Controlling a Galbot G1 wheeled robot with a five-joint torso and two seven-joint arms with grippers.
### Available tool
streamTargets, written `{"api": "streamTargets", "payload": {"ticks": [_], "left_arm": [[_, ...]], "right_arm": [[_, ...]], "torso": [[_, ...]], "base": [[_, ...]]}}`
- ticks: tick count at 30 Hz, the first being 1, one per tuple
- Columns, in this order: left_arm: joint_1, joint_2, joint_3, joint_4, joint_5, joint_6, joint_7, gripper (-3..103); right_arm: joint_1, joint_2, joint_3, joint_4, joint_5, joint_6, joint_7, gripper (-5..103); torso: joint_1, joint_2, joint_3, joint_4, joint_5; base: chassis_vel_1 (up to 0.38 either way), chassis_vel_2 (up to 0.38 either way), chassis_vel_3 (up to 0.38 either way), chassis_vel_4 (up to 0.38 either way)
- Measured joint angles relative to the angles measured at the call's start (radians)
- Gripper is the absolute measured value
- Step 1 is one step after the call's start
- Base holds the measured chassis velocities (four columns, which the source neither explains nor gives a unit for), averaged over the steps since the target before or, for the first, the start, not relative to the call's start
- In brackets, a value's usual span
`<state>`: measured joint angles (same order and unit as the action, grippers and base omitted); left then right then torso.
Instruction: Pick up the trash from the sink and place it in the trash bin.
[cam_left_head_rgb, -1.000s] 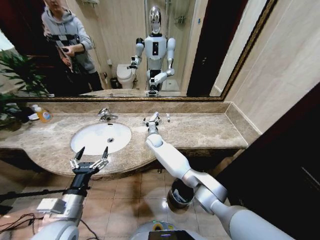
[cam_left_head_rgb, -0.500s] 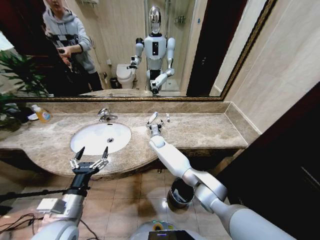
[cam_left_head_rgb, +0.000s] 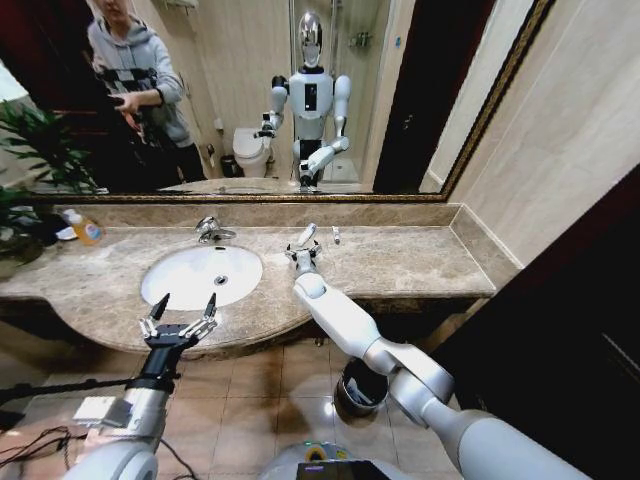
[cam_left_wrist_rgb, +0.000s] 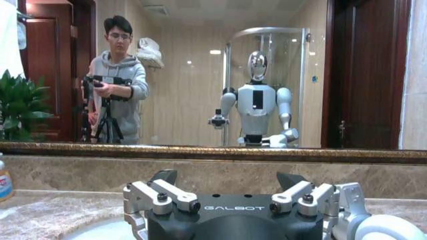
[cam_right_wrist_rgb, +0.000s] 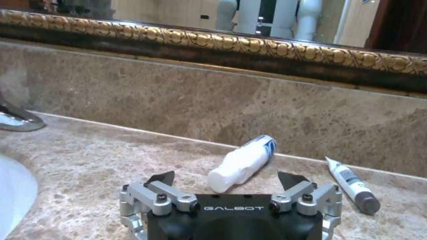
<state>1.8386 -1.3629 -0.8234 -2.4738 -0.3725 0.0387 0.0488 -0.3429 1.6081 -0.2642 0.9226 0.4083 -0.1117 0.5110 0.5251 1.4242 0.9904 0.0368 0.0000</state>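
Two pieces of trash are lying on the beige marble counter (cam_left_head_rgb: 420, 260), right of the sink (cam_left_head_rgb: 200, 275) and near the back wall; one is a white tube (cam_right_wrist_rgb: 241, 163) with a blue-marked end, lying tilted; the other is a thin white stick (cam_right_wrist_rgb: 352, 184) with a grey tip, just to its right and apart from it. One chrome tap (cam_left_head_rgb: 209, 229) is standing behind the basin; one bottle of orange liquid (cam_left_head_rgb: 82, 228) is sitting at the far left of the counter; one trash bin (cam_left_head_rgb: 356, 390) is standing on the floor below the counter, beside the right arm.

The right gripper (cam_left_head_rgb: 301, 251) is reaching over the counter with its fingers (cam_right_wrist_rgb: 159, 178) spread wide, the tube lying just beyond the gap between them and not pinched. Compared with a second ago, this gripper is sitting slightly lower and nearer the counter edge, its wrist turned a little; the tube and stick are lying where they were.

The left gripper (cam_left_head_rgb: 180, 318) is hovering in front of the near rim of the sink, fingers spread, unchanged from before.
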Motion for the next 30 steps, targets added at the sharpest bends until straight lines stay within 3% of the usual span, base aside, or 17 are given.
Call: {"api": "streamTargets", "payload": {"ticks": [16, 22, 24, 28, 30], "left_arm": [[0.0, 0.0, 0.0, 0.0, 0.0, 0.0, 0.0, 100], [0.0, 0.0, 0.0, 0.0, 0.0, 0.0, 0.0, 100], [0.0, 0.0, 0.0, 0.0, 0.0, 0.0, 0.0, 100], [0.0, 0.0, 0.0, 0.0, 0.0, 0.0, 0.0, 100], [0.0, 0.0, 0.0, 0.0, 0.0, 0.0, 0.0, 100]], "right_arm": [[0.021, 0.0, -0.013, -0.017, -0.033, 0.02, -0.104, 100], [0.019, 0.0, -0.043, 0.014, -0.135, 0.108, -0.266, 100], [0.023, 0.0, -0.051, 0.017, -0.136, 0.114, -0.296, 100], [0.074, 0.0, -0.07, -0.005, -0.063, 0.1, -0.449, 100], [0.083, 0.0, -0.072, -0.01, -0.042, 0.084, -0.463, 100]], "torso": [[0.0, 0.0, 0.0, 0.0, -0.0001], [0.0, 0.0, 0.0, 0.0001, 0.0], [0.0, 0.0, 0.0, 0.0001, 0.0], [0.0, 0.0, 0.0, 0.0001, 0.0], [0.0, 0.0, 0.0, 0.0001, 0.0]], "base": [[0.0, 0.0, 0.0, 0.0], [0.0, 0.0, 0.0, 0.0], [0.0, 0.0, 0.0, 0.0], [0.0, 0.0, 0.0, 0.0], [0.0, 0.0, 0.0, 0.0]]}}
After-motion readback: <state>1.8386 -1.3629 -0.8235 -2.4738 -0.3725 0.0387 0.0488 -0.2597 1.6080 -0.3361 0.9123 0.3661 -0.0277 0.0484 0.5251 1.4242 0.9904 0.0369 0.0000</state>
